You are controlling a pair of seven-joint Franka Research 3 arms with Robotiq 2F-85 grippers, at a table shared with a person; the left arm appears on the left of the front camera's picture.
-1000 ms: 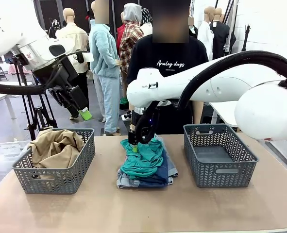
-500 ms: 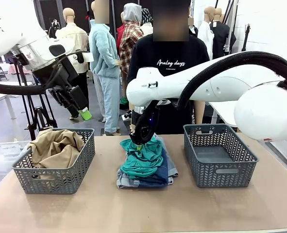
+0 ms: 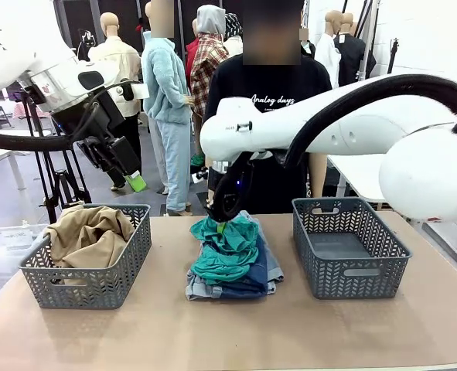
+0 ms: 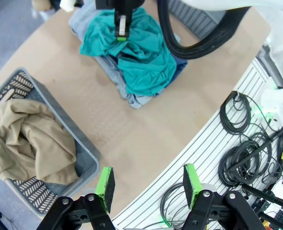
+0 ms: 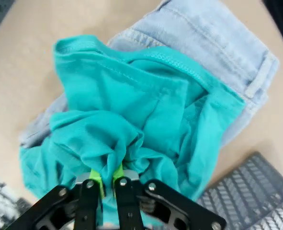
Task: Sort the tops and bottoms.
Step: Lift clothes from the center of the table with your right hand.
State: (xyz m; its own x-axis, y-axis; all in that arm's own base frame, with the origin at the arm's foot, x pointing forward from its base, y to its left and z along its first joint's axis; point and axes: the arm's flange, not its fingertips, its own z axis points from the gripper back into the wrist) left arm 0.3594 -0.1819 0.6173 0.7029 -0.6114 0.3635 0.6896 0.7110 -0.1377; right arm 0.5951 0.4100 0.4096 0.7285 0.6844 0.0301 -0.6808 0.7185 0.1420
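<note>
teal shirt pinched at the top of the middle pile

teal-green shirt [image 3: 226, 249] lies crumpled on top of a stack of denim in the middle of the counter [image 3: 228, 336], between two grey plastic baskets. the right gripper [image 3: 221, 225] reaches in from the right and comes down on the far upper edge of that shirt. in the right wrist view its fingers [image 5: 94, 178] stand narrow, nearly together, with a bunched fold of the teal cloth clamped between the green pads. the rest of the shirt spreads out below and rests on the pile.

under the shirt sit the dark blue shorts [image 3: 253, 280], and under those the light denim shorts [image 3: 203, 292], whose faded edge shows along the front and sides of the stack. the right wrist view shows a pale waistband just beyond the teal cloth.

the tan-beige shirt [image 3: 89, 234] is heaped in the left basket [image 3: 97, 287], rising above its rim. the right basket [image 3: 353, 283] stands well apart from the pile, on its other side.

the left gripper [image 3: 134, 181] hangs high, above and behind the left basket. in the left wrist view its fingers [image 4: 106, 184] are spread wide with nothing between them. a person [image 3: 268, 97] in a black printed t-shirt stands at the far side of the counter, behind the pile
</note>
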